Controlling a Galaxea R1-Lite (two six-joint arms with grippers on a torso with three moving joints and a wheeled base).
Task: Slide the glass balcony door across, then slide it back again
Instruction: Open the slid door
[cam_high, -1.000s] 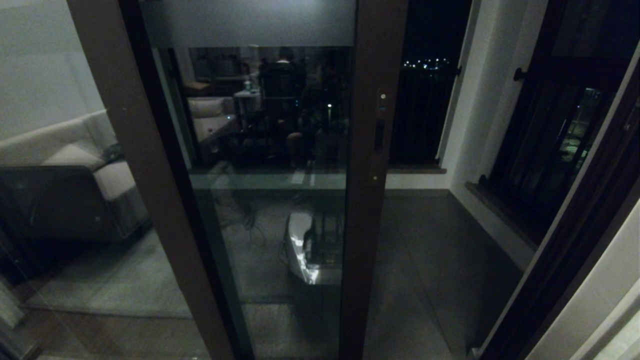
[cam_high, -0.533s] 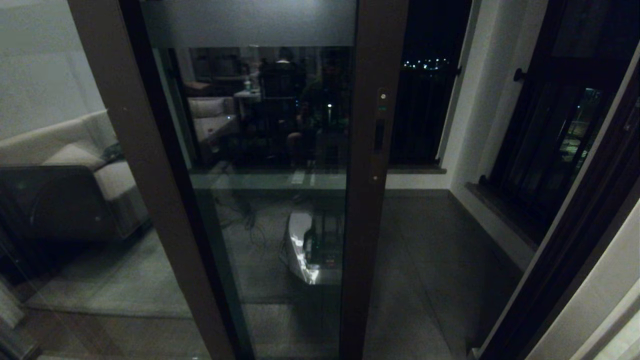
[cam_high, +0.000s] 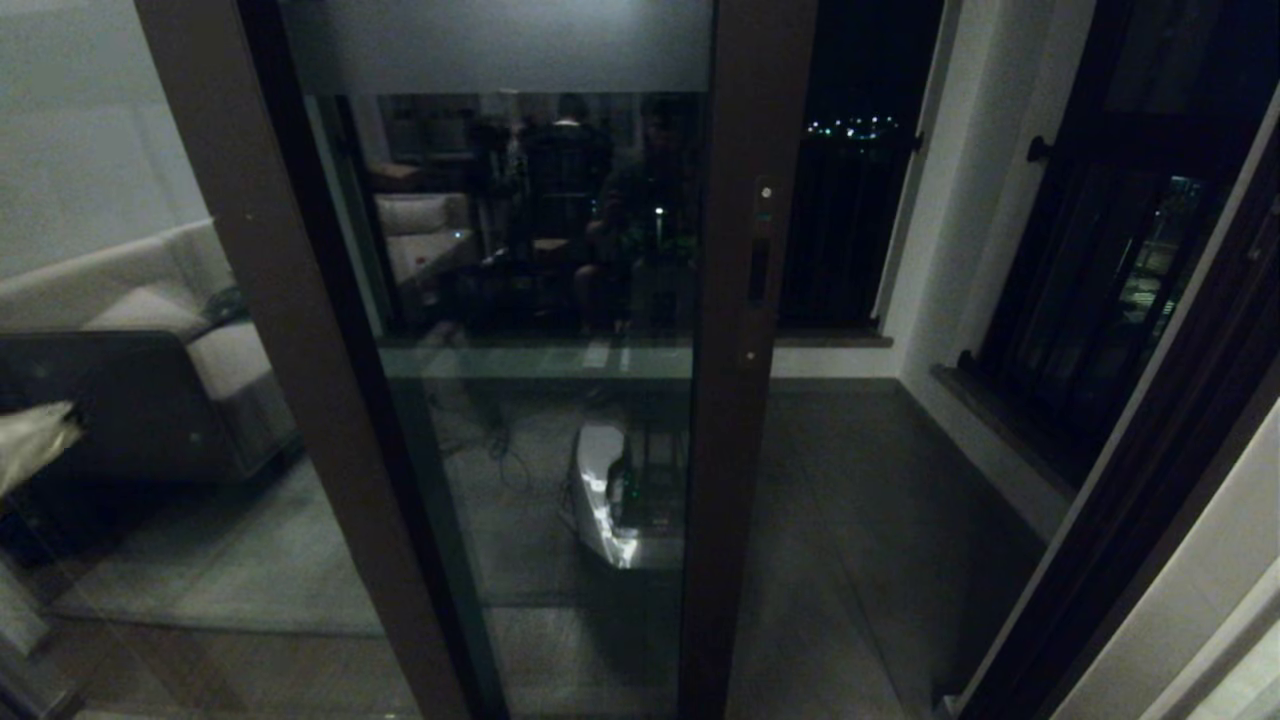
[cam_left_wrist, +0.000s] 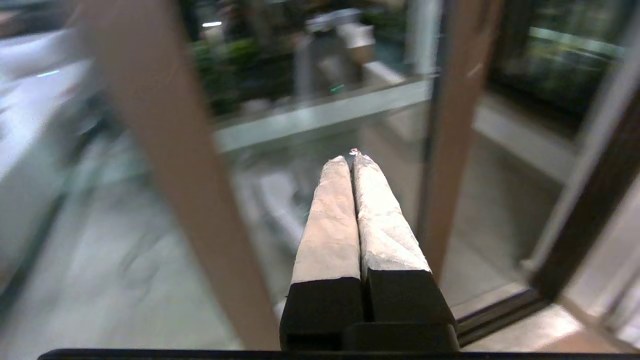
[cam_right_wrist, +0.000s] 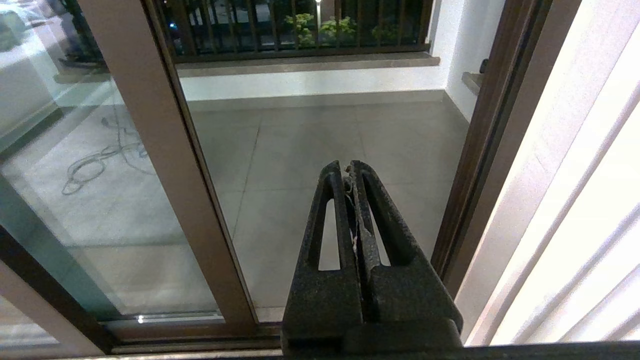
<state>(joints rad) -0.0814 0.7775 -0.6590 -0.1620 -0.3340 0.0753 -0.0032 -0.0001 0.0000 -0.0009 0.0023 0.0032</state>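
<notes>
The glass balcony door (cam_high: 540, 420) stands partly open, with its dark brown stile (cam_high: 738, 330) in the middle of the head view. The stile carries a narrow recessed handle slot (cam_high: 759, 272) and small silver screws. My left gripper (cam_high: 62, 432) shows at the far left edge of that view, pale taped fingers (cam_left_wrist: 330, 220) pressed together and shut on nothing. It is in front of the glass, well left of the door stile (cam_left_wrist: 450, 150). My right gripper (cam_right_wrist: 347, 167) is also shut and empty, facing the open gap right of the door stile (cam_right_wrist: 165, 150).
A fixed glass panel with a plain brown stile (cam_high: 285, 320) stands left of the door. The door jamb (cam_high: 1130, 500) bounds the gap on the right. Beyond lie the grey balcony floor (cam_high: 860, 500) and a dark barred window (cam_high: 1090, 280). A sofa (cam_high: 150, 340) shows at the left.
My left gripper has come into the head view at the far left edge, where nothing showed before. The door stile stays where it was.
</notes>
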